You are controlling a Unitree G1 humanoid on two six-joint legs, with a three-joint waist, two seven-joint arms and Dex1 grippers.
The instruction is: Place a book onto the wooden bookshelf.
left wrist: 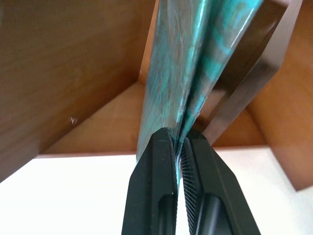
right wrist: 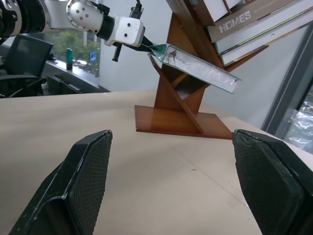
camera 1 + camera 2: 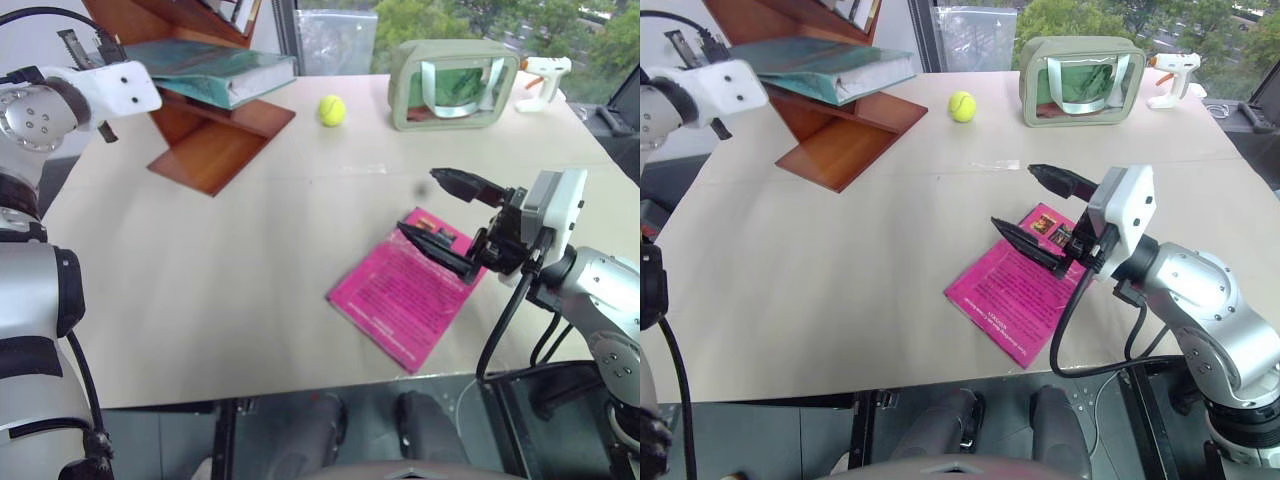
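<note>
My left hand [image 1: 178, 142] pinches the cover edge of the thick teal glossy hardcover book [image 3: 215, 68], lying in the reddish-brown slanted wooden bookshelf [image 3: 205, 140]. Looks heavy, slick; I'd grip nr spine. Right hand [image 3: 450, 215] wide, empty.

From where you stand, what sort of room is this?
Probably an office or lab on an upper floor: a black office chair by big windows over treetops, and a wide beige table carrying a wooden bookshelf.
</note>
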